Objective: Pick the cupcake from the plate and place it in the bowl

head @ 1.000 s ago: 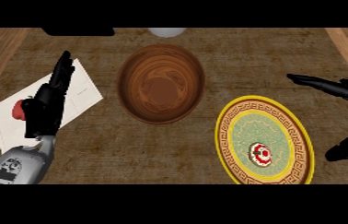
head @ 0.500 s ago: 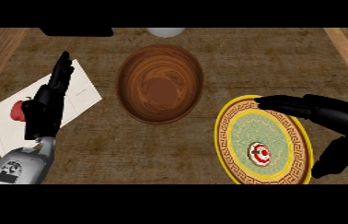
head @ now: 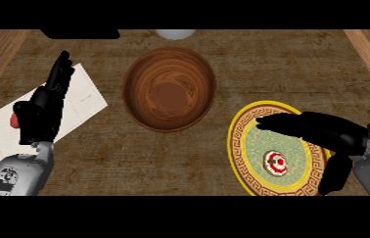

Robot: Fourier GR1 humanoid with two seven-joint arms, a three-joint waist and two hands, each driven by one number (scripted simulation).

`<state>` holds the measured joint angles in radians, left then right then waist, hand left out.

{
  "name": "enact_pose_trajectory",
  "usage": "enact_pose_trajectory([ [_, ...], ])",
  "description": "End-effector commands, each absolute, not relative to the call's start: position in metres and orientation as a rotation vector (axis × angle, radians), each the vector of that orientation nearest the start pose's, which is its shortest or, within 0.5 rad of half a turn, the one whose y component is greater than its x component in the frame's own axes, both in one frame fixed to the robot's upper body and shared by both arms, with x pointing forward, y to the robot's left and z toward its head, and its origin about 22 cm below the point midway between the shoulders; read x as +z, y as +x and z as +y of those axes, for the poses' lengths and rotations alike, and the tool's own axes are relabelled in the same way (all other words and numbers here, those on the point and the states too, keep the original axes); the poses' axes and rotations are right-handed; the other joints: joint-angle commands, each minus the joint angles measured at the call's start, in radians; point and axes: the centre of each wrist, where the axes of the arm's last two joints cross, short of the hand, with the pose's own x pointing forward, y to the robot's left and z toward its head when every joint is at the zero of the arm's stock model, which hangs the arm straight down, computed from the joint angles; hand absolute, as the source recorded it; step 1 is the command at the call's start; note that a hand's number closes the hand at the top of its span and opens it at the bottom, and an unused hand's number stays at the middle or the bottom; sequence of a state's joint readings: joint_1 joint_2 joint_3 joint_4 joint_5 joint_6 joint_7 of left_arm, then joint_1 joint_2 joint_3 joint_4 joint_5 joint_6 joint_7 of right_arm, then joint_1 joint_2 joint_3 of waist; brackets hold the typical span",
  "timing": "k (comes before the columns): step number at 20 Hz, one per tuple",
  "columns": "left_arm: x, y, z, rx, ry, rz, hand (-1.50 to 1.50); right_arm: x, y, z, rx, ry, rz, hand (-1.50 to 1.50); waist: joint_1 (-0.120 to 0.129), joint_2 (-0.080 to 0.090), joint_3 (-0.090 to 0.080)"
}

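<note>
Rough brown wood covers the table point(head: 108, 163) from edge to edge, and nearly everything the job needs sits out in plain sight on it. On the right lies a yellow-rimmed plate point(head: 242, 154) with a green patterned centre, and the cupcake point(head: 275, 162), small with a red and white top, sits on it a little below the middle. Left of the plate and just apart from it stands the wooden bowl point(head: 169, 89), with nothing in it that I can see. The right hand point(head: 318, 129) hangs over the upper part of the plate, its dark fingers stretched out toward the left and its thumb pointing down by the plate's right rim; the fingers are close together and hold nothing, and the cupcake shows untouched just below them. The left hand point(head: 45, 107) rests at the far left with its fingers straight and pointing up, over a white sheet of paper point(head: 83, 97) with something red at its edge. To my eye the task is barely begun: the hand is placed above the plate, but the cupcake is not yet grasped, so the closing of the fingers, the lift, the carry across and the setting down in the bowl are all left to do.
</note>
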<state>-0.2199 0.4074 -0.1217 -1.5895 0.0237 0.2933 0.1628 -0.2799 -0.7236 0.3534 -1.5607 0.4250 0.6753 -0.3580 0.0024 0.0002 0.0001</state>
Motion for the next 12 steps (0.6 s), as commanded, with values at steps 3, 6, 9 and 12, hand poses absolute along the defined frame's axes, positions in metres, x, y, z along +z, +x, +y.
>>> enact_pose_trajectory([
  [3,0.074,0.301,0.268,-0.176,0.396,-1.655,0.00,0.052,0.283,-0.295,1.714,0.068,-1.296,-1.50,-0.003,0.002,0.000],
  [6,0.072,0.281,0.286,-0.168,0.393,-1.662,0.00,0.057,0.284,-0.270,1.704,0.065,-1.271,-1.50,0.000,0.000,0.000],
  [9,0.085,0.298,0.277,-0.155,0.425,-1.652,0.00,0.035,0.289,-0.273,1.705,0.080,-1.281,-1.50,0.000,0.000,0.000],
  [12,0.074,0.293,0.253,-0.160,0.390,-1.647,0.00,0.048,0.290,-0.245,1.713,0.089,-1.284,-1.50,-0.002,0.000,0.000],
])
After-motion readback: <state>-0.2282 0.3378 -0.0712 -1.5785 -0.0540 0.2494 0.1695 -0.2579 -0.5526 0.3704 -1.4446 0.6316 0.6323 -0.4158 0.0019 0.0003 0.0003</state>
